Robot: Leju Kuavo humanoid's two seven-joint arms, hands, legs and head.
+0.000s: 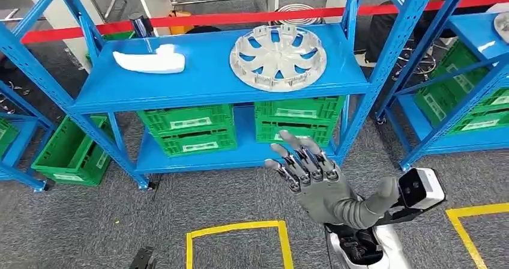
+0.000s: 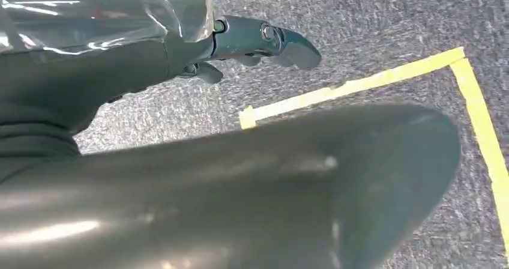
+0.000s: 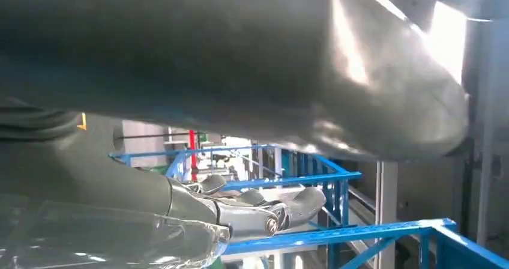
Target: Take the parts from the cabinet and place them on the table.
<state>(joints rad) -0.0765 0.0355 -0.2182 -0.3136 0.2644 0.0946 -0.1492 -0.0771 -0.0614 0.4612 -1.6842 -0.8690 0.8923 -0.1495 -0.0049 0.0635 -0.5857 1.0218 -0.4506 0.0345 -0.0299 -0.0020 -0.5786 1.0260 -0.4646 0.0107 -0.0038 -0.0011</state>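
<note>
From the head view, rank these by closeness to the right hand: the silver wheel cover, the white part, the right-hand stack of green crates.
1. Green crates, lower shelf, just beyond the right hand.
2. Wheel cover, top shelf, right.
3. White part, top shelf, left.

Green crates (image 1: 187,129) under shelf, yellow floor tape (image 1: 239,228), red barrier tape (image 1: 252,18)

The right hand (image 1: 312,176) is grey with darker, metal-jointed fingers (image 1: 298,161), joined to a ribbed grey wrist cover (image 1: 366,206). A white and black camera box (image 1: 420,188) sits at the wrist. The left hand (image 2: 198,179) shows a thick grey thumb and a clear glossy cover (image 2: 102,14).
</note>
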